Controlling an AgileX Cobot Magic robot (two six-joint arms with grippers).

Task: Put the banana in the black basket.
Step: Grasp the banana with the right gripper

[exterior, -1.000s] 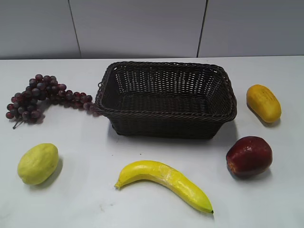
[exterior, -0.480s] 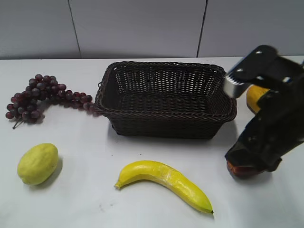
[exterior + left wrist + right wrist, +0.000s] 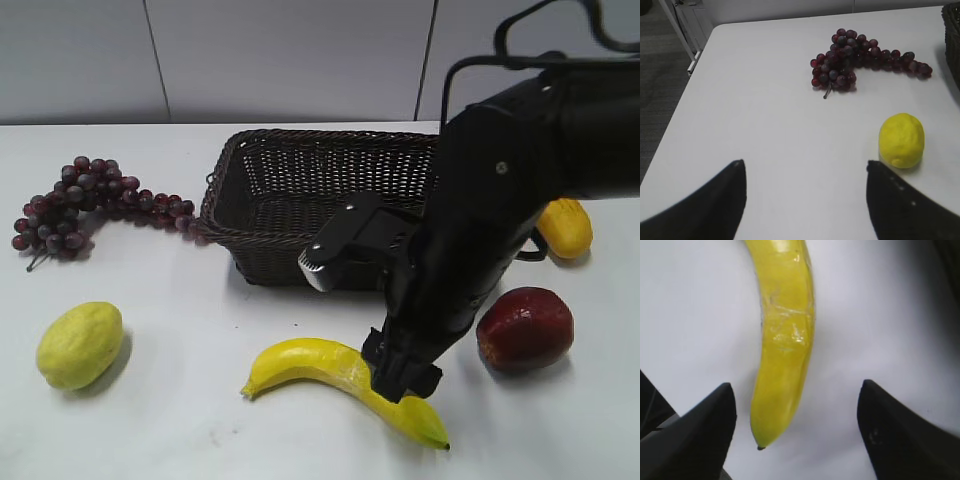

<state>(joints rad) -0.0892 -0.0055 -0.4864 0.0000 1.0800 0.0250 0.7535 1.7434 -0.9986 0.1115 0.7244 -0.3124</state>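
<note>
- Just in front of the black basket [image 3: 300, 190], on the white desk [image 3: 180, 400], lies the banana [image 3: 310, 362], its dark tip pointing away from the basket.
- Over the banana's tip half hangs the right gripper [image 3: 795, 430], fingers spread wide with the fruit between them but nearer one finger; nothing is held.
- Well to the side of the basket, above bare desk near the lemon [image 3: 901, 140] and grapes [image 3: 860, 60], the left gripper [image 3: 805, 200] is likewise spread and empty.
- Glossy skin suggests a slippery, light, fairly stiff fruit, I'd judge.
- Best hold looks like the thick middle, across its width; the tapered end could squirt out.
</note>
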